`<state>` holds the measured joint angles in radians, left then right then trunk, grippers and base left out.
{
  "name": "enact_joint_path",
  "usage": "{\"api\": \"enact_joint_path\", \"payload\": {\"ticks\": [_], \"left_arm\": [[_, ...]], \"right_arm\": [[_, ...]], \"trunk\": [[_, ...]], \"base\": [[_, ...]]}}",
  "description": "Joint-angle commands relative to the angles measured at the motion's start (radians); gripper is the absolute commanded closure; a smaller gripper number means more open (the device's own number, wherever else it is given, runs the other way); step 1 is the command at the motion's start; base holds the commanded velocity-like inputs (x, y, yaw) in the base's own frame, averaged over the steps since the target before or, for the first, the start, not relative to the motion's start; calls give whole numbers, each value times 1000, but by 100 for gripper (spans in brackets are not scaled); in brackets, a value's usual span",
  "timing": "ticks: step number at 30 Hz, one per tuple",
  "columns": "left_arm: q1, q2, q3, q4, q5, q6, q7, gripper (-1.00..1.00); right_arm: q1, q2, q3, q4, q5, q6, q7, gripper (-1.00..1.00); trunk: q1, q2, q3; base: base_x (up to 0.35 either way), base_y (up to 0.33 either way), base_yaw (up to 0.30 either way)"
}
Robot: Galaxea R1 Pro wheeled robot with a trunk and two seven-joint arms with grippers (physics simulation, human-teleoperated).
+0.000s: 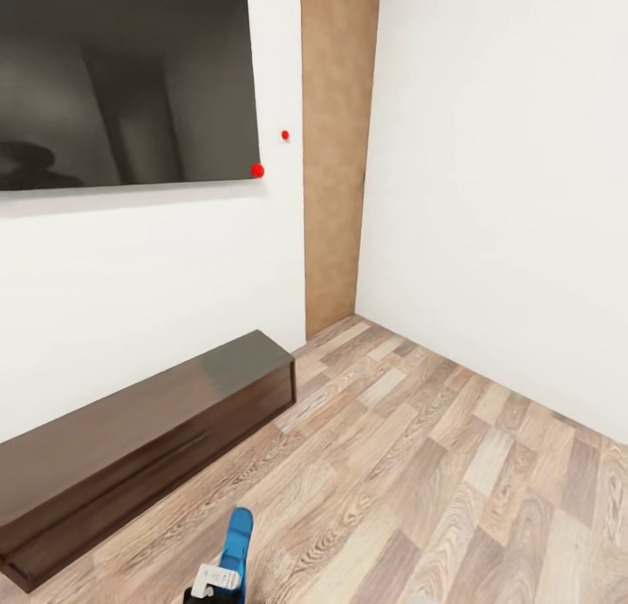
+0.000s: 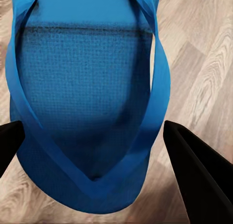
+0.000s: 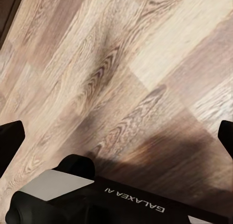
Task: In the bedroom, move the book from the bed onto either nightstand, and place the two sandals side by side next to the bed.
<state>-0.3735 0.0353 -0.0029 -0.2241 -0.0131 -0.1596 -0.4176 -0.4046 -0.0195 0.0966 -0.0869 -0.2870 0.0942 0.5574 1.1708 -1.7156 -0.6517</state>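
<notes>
A bright blue sandal (image 1: pixel 236 543) stands upright above the wood floor at the lower edge of the head view, with my left gripper (image 1: pixel 214 587) shut on its lower end. In the left wrist view the sandal (image 2: pixel 87 103) spans the gap between the two black fingers (image 2: pixel 194 170), straps facing the camera. My right gripper (image 3: pixel 116 132) hangs open over bare floor, its fingertips (image 3: pixel 9 141) far apart with nothing between them. The book, the bed and the nightstand are out of view.
A long low dark brown bench (image 1: pixel 131 447) runs along the white wall at left, under a dark wall screen (image 1: pixel 122 81). A brown wall panel (image 1: pixel 336 151) marks the corner. Wood-plank floor (image 1: pixel 436 482) stretches to the right. The black body of the right gripper is labelled GALAXEA AI (image 3: pixel 121 204).
</notes>
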Motion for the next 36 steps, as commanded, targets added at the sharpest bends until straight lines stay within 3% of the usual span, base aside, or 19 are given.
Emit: {"api": "enact_joint_path", "payload": {"ticks": [1,6,36], "left_arm": [[-1,-1,-9,1,-8,-4,-1,100],[-1,-3,-23,-1,-14,-4,0,100],[-1,-47,-23,5,-8,-6,-1,100]], "right_arm": [[0,-2,8,-2,-11,7,2,-100],[0,-3,8,-2,-11,7,2,-100],[0,-2,11,-1,-11,7,2,-100]], "trunk": [[0,0,-1],[0,0,-4],[0,0,-18]], "base": [[0,0,275],[0,0,275],[0,0,275]]}}
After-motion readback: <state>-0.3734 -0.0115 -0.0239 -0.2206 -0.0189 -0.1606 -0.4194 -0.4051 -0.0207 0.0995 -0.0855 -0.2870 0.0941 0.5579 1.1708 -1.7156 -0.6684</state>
